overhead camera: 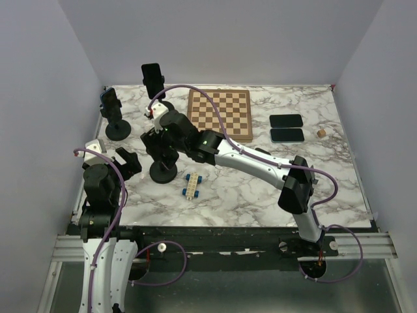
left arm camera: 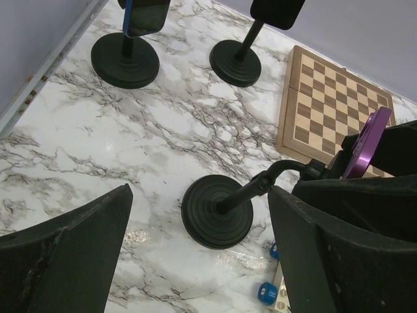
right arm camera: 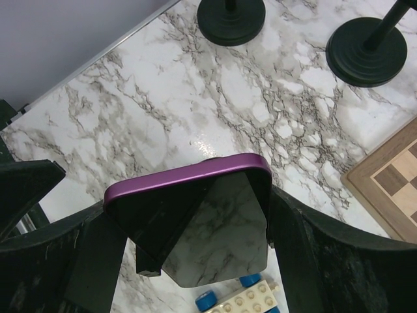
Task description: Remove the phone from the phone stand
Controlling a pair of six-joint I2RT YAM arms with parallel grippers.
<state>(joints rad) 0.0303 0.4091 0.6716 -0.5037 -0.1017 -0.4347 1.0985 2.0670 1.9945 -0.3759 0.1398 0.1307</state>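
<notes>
Right wrist view alone shows right claw (right arm camera: 190,229) clamped on purple phone (right arm camera: 195,195); left claw (left arm camera: 199,193) spread apart

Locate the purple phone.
Right wrist view, centre: the purple phone sits between the fingers of the right gripper, on the nearest phone stand, left of the chessboard.

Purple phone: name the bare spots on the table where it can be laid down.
Widest bare marble: right side, nearer than the two black phones, out to the table edge. A smaller patch lies right of the toy car. The back-left corner is crowded with phone stands.
</notes>
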